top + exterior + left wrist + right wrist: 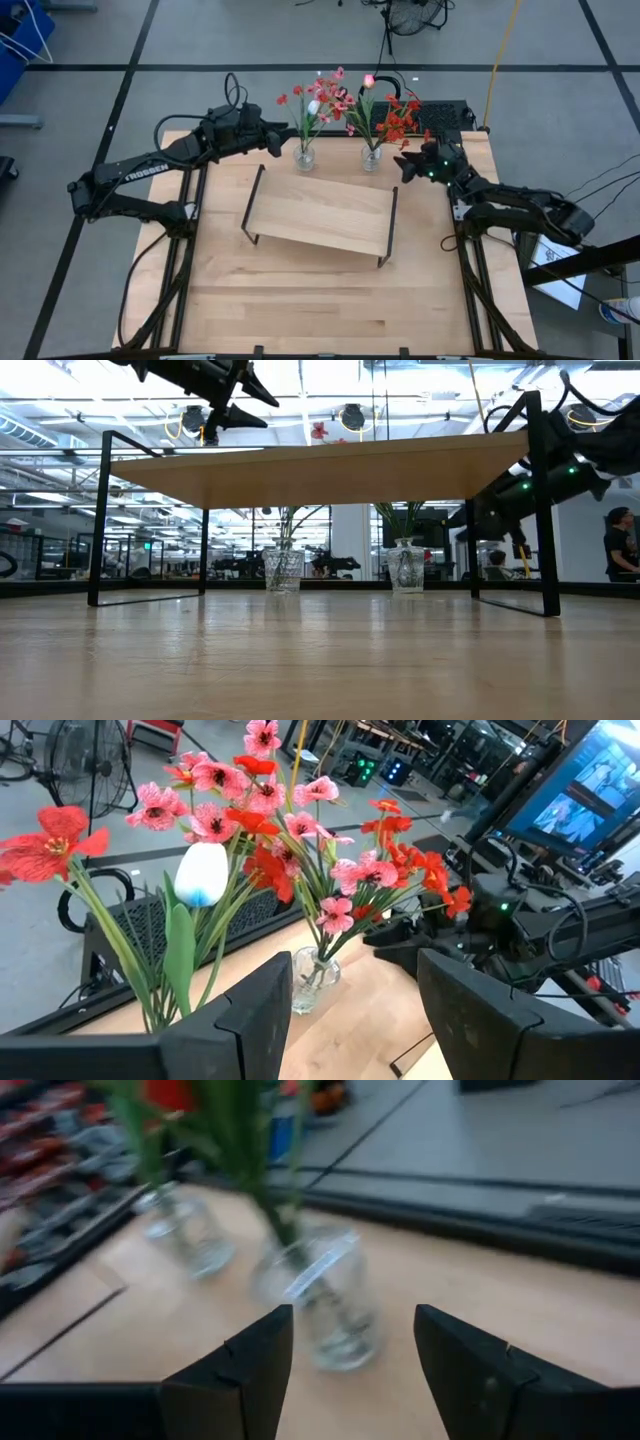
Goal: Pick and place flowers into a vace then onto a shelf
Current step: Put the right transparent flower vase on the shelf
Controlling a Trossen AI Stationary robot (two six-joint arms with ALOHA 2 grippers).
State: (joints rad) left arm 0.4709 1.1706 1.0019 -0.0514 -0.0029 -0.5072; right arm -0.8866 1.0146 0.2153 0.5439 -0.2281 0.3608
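Observation:
Two clear glass vases stand on the table's far side, behind the shelf (320, 212). The left vase (304, 155) holds red and pink flowers (318, 98) and a white tulip bud (202, 873). The right vase (371, 157) holds red flowers (395, 122) and a pink bud (368, 80). My left gripper (282, 141) is open and empty, raised just left of the left bunch. My right gripper (405, 166) is open and empty, low, just right of the right vase (325, 1305), which stands ahead of its fingers. Both vases show under the shelf board in the low view (283, 570) (405, 567).
The shelf's light-wood board (320, 465) on black end frames (540, 510) stands mid-table, slightly askew, in front of the vases. A black box (440, 115) lies at the table's far right edge behind the flowers. Bare wood lies on the near half of the table (320, 310).

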